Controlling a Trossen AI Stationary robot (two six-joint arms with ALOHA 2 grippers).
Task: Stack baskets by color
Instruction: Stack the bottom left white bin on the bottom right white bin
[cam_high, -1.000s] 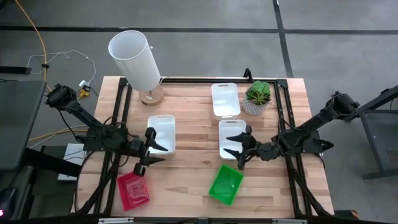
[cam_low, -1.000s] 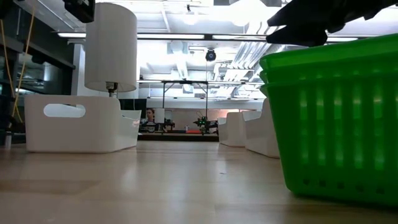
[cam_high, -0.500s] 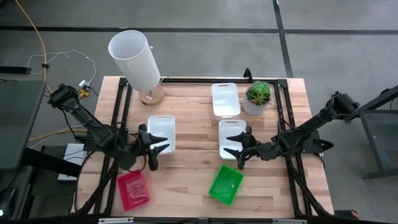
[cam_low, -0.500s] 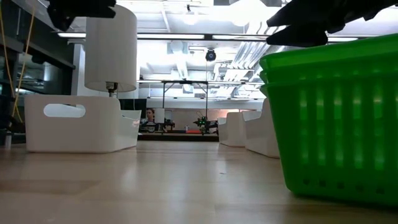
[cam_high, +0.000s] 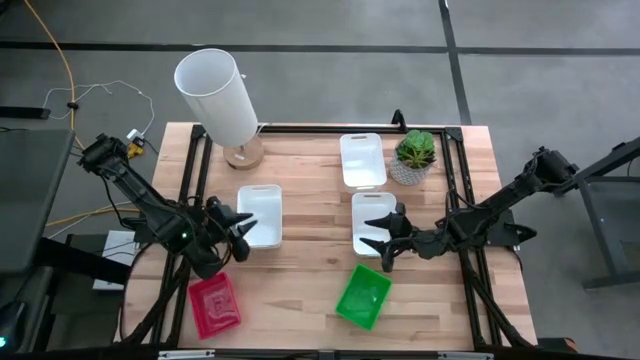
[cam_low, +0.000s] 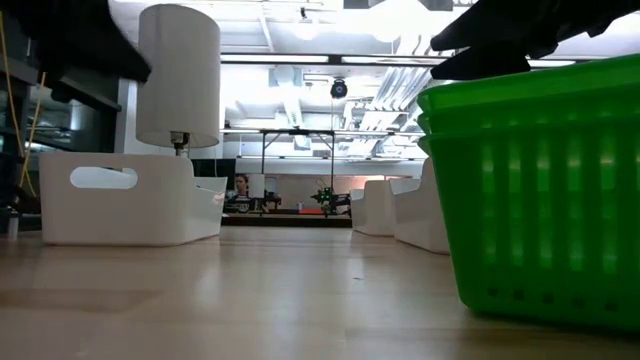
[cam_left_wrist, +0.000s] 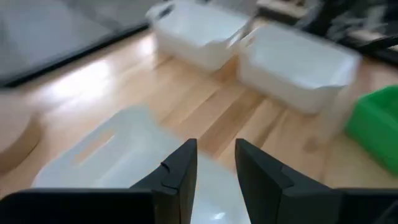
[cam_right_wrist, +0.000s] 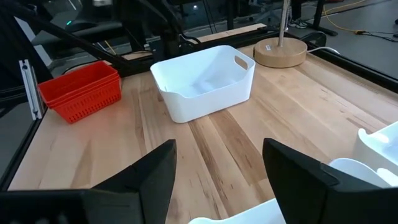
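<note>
Three white baskets stand on the wooden table: one at the left, one right of the middle and one behind it. A red stack sits at the near left and a green stack at the near middle. My left gripper hangs over the left white basket's left near corner; its fingers stand a narrow gap apart with nothing between them. My right gripper waits partly open above the middle white basket's near end.
A tall white cylinder on a round wooden foot stands at the far left, and a small potted plant at the far right. Black frame rails run along the table's sides. Bare wood lies between the red and green stacks.
My left gripper has rolled and tipped at the wrist, and now points toward the table's right over the left white basket. In the low view its dark shape has sunk lower. No basket has moved.
</note>
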